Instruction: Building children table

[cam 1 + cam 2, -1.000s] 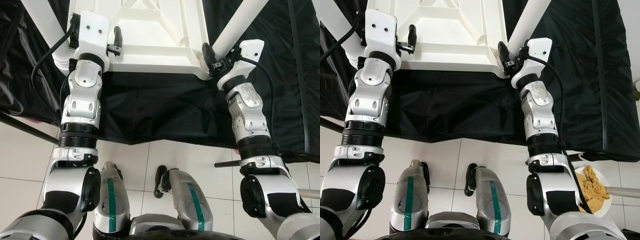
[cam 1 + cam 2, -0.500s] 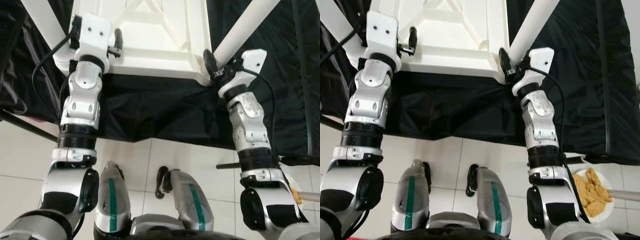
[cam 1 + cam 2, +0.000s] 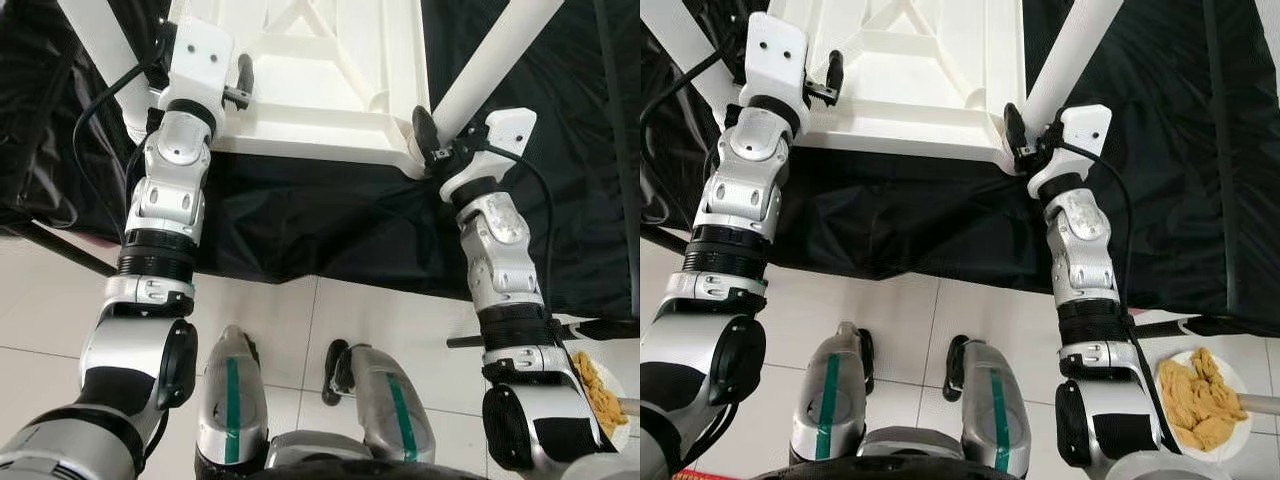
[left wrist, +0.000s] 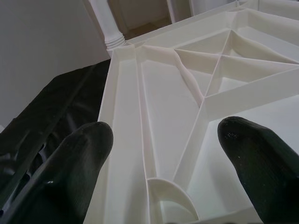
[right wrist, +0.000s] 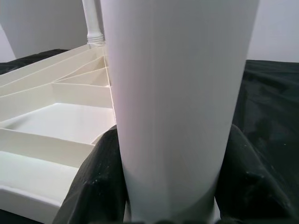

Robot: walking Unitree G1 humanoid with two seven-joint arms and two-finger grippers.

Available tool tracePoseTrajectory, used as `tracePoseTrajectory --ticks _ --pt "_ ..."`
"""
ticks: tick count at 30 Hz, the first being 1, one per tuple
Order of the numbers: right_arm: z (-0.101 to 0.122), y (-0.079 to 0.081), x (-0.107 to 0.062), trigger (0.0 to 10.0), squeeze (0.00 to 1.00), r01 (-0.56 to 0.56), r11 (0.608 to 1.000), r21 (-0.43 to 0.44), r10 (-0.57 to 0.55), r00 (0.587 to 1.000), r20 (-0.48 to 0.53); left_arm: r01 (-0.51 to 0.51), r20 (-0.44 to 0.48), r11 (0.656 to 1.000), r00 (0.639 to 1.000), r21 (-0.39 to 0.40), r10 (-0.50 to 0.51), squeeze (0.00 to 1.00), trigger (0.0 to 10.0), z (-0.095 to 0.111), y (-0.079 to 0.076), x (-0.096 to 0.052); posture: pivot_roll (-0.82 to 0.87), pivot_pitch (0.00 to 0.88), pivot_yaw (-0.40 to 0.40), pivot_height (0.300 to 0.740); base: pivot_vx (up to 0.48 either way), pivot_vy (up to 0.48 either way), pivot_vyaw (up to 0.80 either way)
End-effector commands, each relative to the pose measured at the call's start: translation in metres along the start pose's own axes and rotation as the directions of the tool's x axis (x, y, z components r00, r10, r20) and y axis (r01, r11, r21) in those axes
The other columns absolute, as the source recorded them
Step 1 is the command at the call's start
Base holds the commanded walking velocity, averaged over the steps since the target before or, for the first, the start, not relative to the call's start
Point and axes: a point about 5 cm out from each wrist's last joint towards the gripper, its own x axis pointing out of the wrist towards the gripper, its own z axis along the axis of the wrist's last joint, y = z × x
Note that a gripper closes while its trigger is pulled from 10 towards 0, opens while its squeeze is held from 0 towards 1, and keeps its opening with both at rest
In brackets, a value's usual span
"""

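Head pair downward; wrists close on table [image 3: 320, 90].

- A black cloth [image 3: 330, 225] covers the surface in front of me; its near edge hangs over the white tiled floor [image 3: 330, 310].
- The upturned white children's table [image 3: 930, 90] lies directly on that cloth, ribbed underside up.
- Crumpled yellow fabric on a round white object sits on the floor, below the cloth's right near corner.
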Motion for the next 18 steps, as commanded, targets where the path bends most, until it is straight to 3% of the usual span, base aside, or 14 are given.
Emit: tracePoseTrajectory --ticks 1,16,18 --pt "0.012 -0.014 -0.005 0.0 0.00 0.052 0.998 -0.033 -0.050 0.997 0.053 -0.103 0.008 0.995 0.995 0.016 0.103 0.00 10.0 0.001 0.018 0.002 0.04 0.008 -0.026 0.740 0.000 0.000 0.00" --pt "0.020 -0.008 -0.018 0.0 0.00 0.008 0.998 -0.066 -0.005 0.999 0.050 -0.116 0.034 0.992 0.993 0.041 0.115 0.00 10.0 0.007 0.027 0.010 0.04 0.022 -0.014 0.740 0.000 0.000 0.00" --pt "0.017 -0.012 -0.021 10.0 0.00 0.029 0.996 -0.080 -0.027 0.999 0.025 -0.114 0.034 0.992 0.993 0.044 0.112 0.00 10.0 0.006 0.028 0.010 0.04 0.024 -0.011 0.740 0.000 0.000 0.00"
